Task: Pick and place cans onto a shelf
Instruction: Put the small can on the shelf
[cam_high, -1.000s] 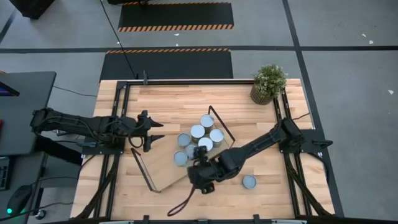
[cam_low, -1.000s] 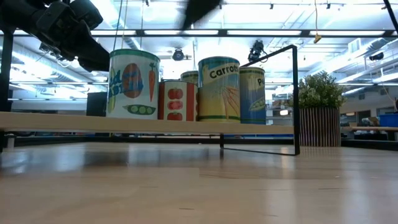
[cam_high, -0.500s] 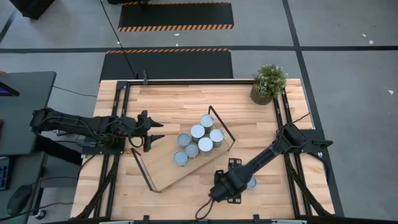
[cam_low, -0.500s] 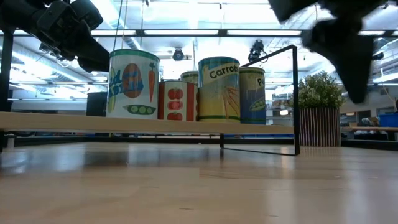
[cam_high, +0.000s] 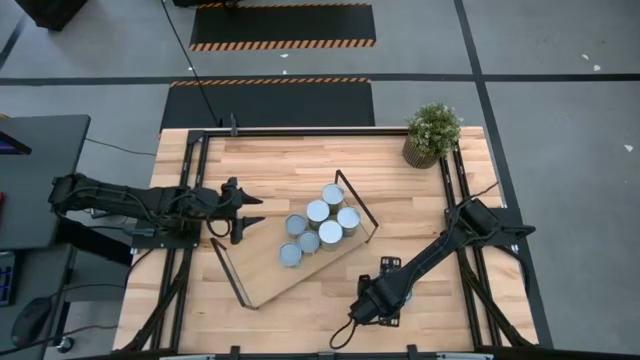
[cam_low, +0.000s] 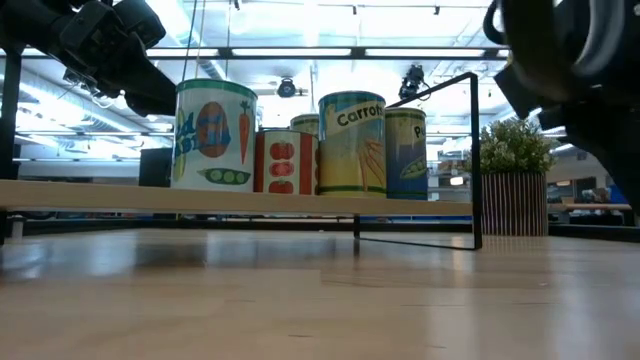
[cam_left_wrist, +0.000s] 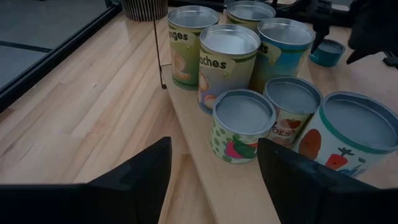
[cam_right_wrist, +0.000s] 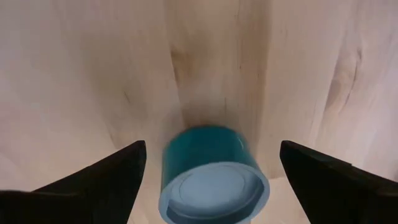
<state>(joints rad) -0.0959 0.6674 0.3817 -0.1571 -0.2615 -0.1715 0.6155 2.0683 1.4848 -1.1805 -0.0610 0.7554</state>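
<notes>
Now the right arm has swung away from the shelf (cam_high: 290, 262) to the lower right of the high view, where a second ago it hung over the board's near end. Its right gripper (cam_right_wrist: 208, 163) hangs over a lone can (cam_right_wrist: 213, 173) on the bare table (cam_high: 300, 165), its fingers spread wide to either side and not touching it.

The left arm has not moved; it waits at the left edge of the high view, and the left gripper (cam_left_wrist: 211, 165) points at the shelf with its fingers held apart on nothing.

The shelf is a long pale board lying slantwise in the middle of the table, with a thin black wire loop at each end. Seven cans (cam_high: 320, 225) stand bunched at its upper right end, as before, their round tops pale grey-blue. In the low view their labels show carrots, peas and tomatoes. The lone can is short and teal-sided with a pale blue lid.

A potted plant (cam_high: 432, 133) sits at the table's upper right corner.
</notes>
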